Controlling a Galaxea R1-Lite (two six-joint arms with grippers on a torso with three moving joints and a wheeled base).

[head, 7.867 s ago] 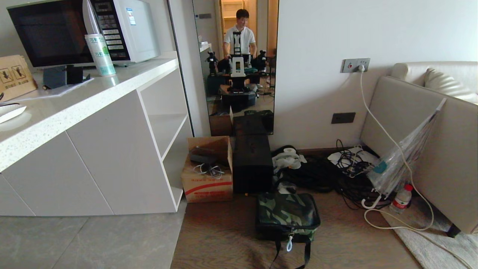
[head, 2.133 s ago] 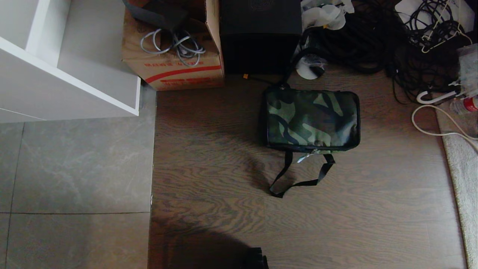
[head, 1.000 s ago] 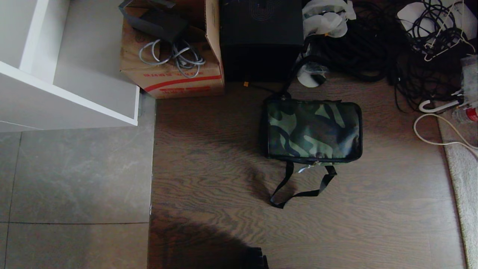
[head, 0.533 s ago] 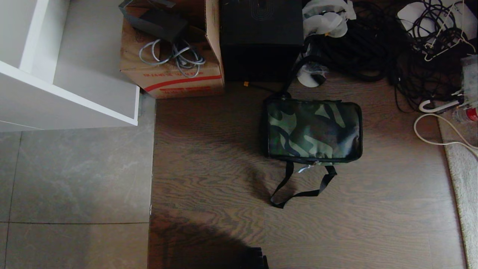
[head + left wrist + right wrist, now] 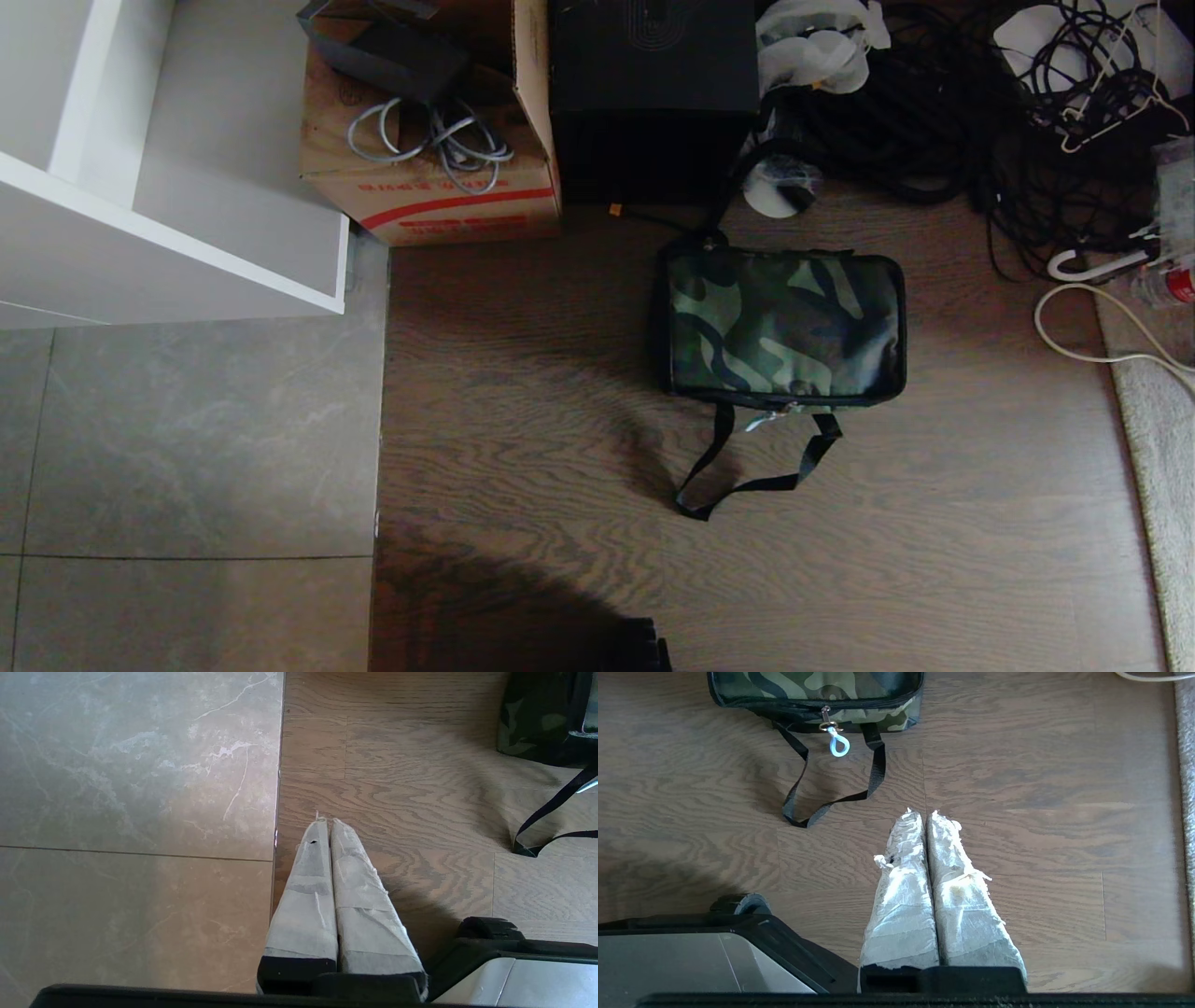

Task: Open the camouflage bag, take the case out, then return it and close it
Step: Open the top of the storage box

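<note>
The camouflage bag (image 5: 784, 327) lies flat and zipped on the wood floor, its black strap (image 5: 747, 462) looped toward me. In the right wrist view the bag (image 5: 817, 690) shows its white zipper pull (image 5: 839, 746) hanging at the near edge. My right gripper (image 5: 924, 814) is shut and empty, hanging over bare floor short of the strap. My left gripper (image 5: 325, 821) is shut and empty too, above the seam between tile and wood, well to the left of the bag (image 5: 542, 718). The case is hidden. Neither arm appears in the head view.
Behind the bag stand a tall black box (image 5: 653, 93) and a brown carton (image 5: 429, 140) holding grey cables. Tangled black cords (image 5: 980, 112) lie at the back right. A white cabinet (image 5: 168, 187) is at the left, a pale rug (image 5: 1158, 485) at the right.
The head view swung from the room down onto the floor, then settled. Over the last second nothing has moved.
</note>
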